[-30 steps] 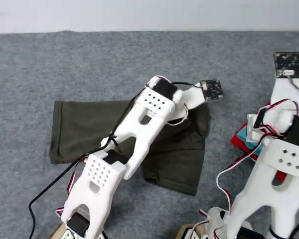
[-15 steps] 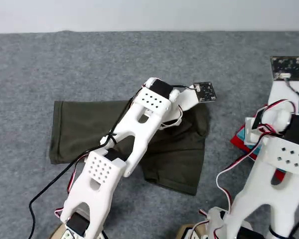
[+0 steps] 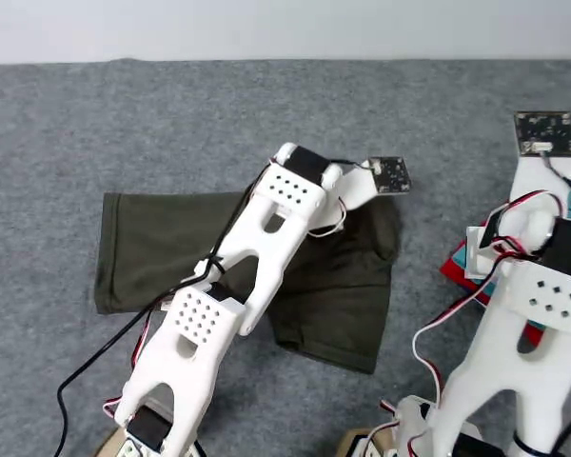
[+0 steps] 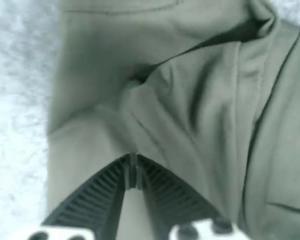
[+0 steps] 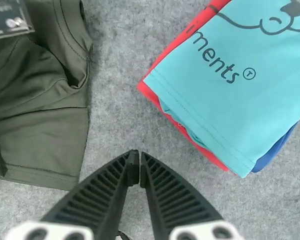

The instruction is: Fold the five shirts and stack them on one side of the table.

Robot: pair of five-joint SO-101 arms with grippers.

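A dark olive green shirt (image 3: 171,248) lies partly folded on the grey table, its right part doubled over. My left arm (image 3: 266,228) stretches across it toward its far right corner. In the left wrist view my left gripper (image 4: 132,170) is shut, its tips just over a smooth part of the green shirt (image 4: 190,100), with creases beyond them. My right gripper (image 5: 134,167) is shut with nothing in it, above bare table between the green shirt (image 5: 35,115) and a stack of folded shirts (image 5: 240,90), teal on top of red and blue.
The stack of folded shirts (image 3: 462,267) sits at the table's right side, partly under my right arm (image 3: 523,305). Open grey table (image 3: 171,114) lies behind and to the left of the green shirt. A pale wall runs along the far edge.
My left arm's wrist has shifted slightly to the left over the green shirt. The right arm has barely moved. The shirt's outline looks the same.
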